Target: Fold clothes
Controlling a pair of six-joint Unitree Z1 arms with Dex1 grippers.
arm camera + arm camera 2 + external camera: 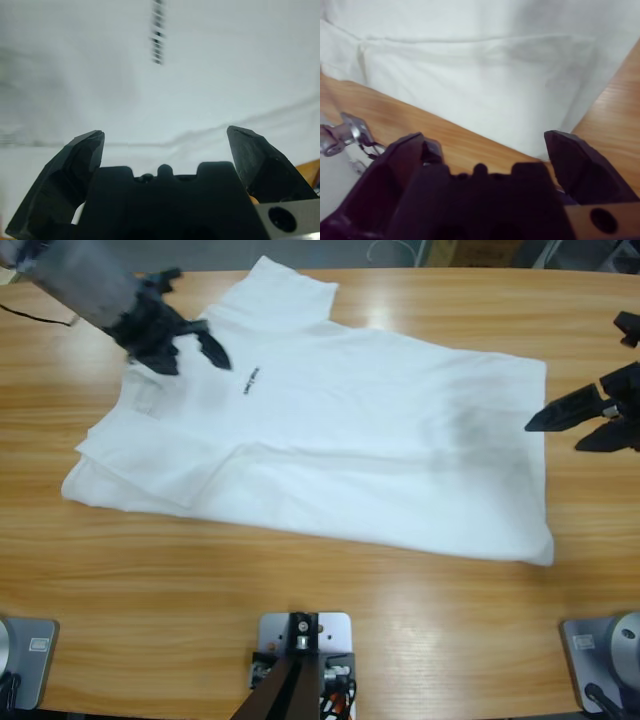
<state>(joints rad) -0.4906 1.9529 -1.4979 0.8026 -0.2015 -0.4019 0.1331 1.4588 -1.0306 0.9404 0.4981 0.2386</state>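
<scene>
A white short-sleeved T-shirt lay spread across the middle of a long wooden table, chest side up, with its neck end toward the upper left and its hem toward the right. A small dark printed mark showed on the chest. The shirt's lower left part looked folded over onto itself, making a doubled layer with a visible edge, and one sleeve pointed toward the table's far edge. The left gripper came in from the upper left corner and hung over the neck and shoulder area; in the left wrist view its gripper had its two black jaws spread well apart, with only white cloth and the blurred dark print between and beyond them. The jaws were not touching the fabric. The right gripper reached in from the right edge, just beside the hem; in the right wrist view the gripper also had its jaws apart, above bare wood, facing the shirt's edge and holding nothing.
</scene>
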